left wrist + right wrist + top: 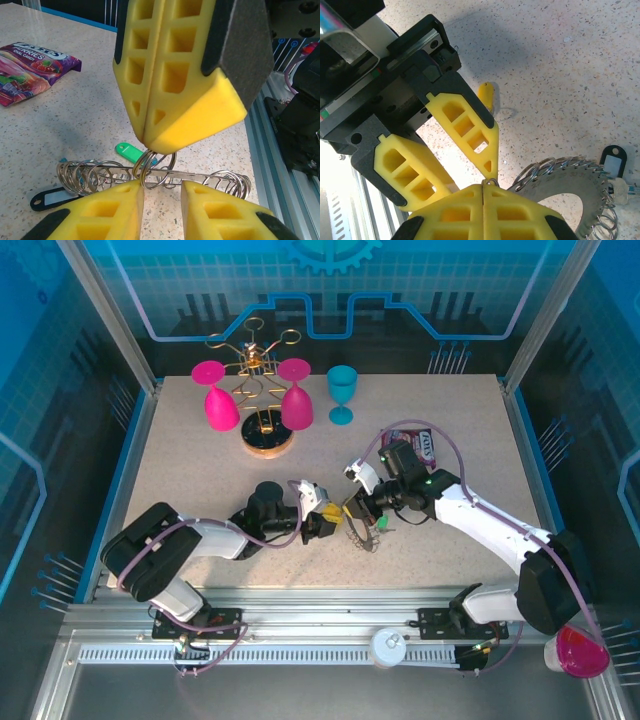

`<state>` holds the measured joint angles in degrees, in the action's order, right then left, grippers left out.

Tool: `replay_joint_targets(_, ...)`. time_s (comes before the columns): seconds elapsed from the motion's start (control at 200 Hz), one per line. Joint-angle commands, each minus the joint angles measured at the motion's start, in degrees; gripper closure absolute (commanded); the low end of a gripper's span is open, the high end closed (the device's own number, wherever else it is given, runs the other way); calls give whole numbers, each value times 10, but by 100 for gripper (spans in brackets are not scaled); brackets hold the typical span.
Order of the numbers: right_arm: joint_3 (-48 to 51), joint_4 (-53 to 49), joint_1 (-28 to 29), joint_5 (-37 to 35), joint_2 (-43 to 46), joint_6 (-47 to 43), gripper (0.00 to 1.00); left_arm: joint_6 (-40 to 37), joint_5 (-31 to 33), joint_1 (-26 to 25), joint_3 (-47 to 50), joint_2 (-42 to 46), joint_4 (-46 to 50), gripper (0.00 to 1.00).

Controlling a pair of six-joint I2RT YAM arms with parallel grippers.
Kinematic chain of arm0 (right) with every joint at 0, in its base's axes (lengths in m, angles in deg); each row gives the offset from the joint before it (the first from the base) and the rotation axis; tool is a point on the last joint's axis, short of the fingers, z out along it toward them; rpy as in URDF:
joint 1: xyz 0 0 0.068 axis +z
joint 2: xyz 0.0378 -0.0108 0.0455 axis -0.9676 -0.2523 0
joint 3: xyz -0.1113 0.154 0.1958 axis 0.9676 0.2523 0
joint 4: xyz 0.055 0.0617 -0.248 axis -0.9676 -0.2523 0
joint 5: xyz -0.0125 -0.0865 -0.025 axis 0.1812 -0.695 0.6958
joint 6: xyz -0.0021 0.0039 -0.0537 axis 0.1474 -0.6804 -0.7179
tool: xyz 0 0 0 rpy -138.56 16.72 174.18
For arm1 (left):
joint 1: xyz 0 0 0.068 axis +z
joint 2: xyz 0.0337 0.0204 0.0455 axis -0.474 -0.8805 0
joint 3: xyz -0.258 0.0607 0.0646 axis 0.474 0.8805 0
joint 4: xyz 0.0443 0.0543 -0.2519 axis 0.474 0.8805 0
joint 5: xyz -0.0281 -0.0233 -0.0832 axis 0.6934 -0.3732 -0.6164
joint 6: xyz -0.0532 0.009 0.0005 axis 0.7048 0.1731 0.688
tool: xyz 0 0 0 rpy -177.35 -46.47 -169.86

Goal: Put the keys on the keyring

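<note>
The right hand (148, 144) is clamped tight on one loop of the keyring (205, 177), whose rim runs crosswise just ahead of the left hand (162, 200), jaws parted, with a green key (129, 150) on the surface (100, 100) just beyond, likely the right's to fetch.

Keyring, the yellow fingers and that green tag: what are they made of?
Keyring: metal, it seems. The disc is dull brushed grey, with shiny wire loops along its rim.
Fingers: probably soft plastic or rubber. They are matte yellow, moulded with lattice holes, and have a dark backing.
Green tag: likely plastic. It is smooth with a slight gloss.
</note>
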<state>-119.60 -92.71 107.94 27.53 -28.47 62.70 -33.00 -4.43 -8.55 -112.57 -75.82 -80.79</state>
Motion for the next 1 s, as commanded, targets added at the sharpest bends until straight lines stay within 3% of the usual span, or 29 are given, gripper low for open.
replay_joint_targets(0.0,-2,12,-3,15,2,-11,100,-21,-29,4,-2,-6,-29,74)
replay_joint_targets(0.34,-2,13,-1,18,-2,-9,100,-19,-31,3,-16,-9,-30,79)
replay_joint_targets(0.545,-2,13,0,19,-2,-8,100,-18,-29,3,-26,-14,-29,91)
replay_joint_targets(0.615,-2,13,0,19,-2,-8,100,-18,-30,3,-27,-15,-31,100)
replay_joint_targets(0.81,-6,22,-19,-1,20,23,100,-39,-23,3,-22,-2,-5,100)
replay_joint_targets(0.856,-5,29,-34,-14,32,47,85,-52,-18,2,-22,7,8,100)
replay_joint_targets(0.921,-1,32,-64,-32,47,78,72,-83,-5,-3,-18,25,32,100)
replay_joint_targets(0.966,4,31,-80,-42,54,92,56,-105,5,-6,-20,38,52,100)
replay_joint_targets(0.996,7,28,-88,-48,57,96,52,-121,11,-7,-20,46,67,100)
